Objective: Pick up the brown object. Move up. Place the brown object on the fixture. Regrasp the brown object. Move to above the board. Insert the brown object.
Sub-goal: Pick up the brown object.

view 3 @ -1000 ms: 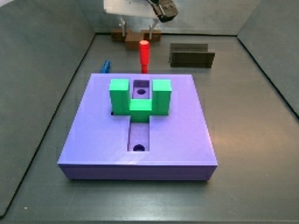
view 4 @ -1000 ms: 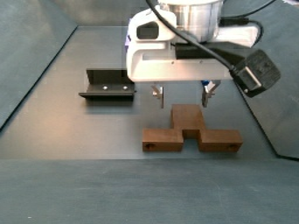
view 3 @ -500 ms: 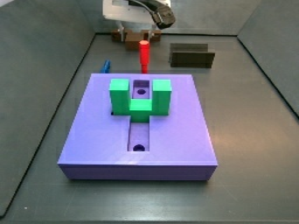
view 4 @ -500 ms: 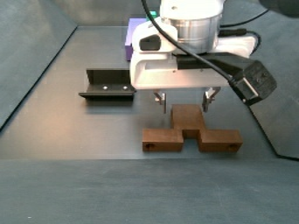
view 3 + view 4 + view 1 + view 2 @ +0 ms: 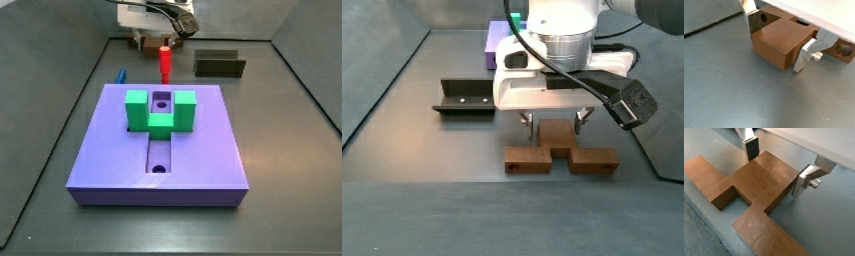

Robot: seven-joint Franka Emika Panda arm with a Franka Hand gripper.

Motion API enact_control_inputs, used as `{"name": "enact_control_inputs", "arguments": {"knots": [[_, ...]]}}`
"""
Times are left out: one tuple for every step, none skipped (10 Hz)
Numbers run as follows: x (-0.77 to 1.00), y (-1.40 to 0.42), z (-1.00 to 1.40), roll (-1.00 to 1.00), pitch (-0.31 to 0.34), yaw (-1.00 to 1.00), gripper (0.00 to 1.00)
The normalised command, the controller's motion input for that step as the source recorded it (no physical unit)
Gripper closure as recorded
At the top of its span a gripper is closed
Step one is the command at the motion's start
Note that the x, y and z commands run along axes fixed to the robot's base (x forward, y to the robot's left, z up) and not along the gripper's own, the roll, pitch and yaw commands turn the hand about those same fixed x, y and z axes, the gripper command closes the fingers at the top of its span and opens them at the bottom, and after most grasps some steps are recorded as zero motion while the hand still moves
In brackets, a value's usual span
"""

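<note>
Tool [image 5: 777, 165] in both wrist views straddles the brown object's [image 5: 757, 180] stem, fingers [image 5: 807, 52] open and not quite pinching yet. Side view: it's down at the brown object [image 5: 556, 152] on the floor, fixture [image 5: 465, 98] nearby. Looks like the pick-up step; next it needs to close, then lift.

Matt brown object [image 5: 754, 183], tool [image 5: 777, 165] with brushed silver metal fingers [image 5: 807, 178], scuffed grey floor [image 5: 731, 95]
</note>
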Motion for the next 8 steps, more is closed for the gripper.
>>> {"name": "enact_control_inputs", "arguments": {"knots": [[0.00, 0.00, 0.00, 0.00, 0.000, 0.00, 1.00], [0.00, 0.00, 0.00, 0.00, 0.000, 0.00, 1.00], [0.00, 0.00, 0.00, 0.00, 0.000, 0.00, 1.00], [0.00, 0.00, 0.00, 0.00, 0.000, 0.00, 1.00], [0.00, 0.00, 0.00, 0.00, 0.000, 0.00, 1.00], [0.00, 0.00, 0.00, 0.00, 0.000, 0.00, 1.00], [0.00, 0.00, 0.00, 0.00, 0.000, 0.00, 1.00], [0.00, 0.00, 0.00, 0.00, 0.000, 0.00, 1.00]]}}
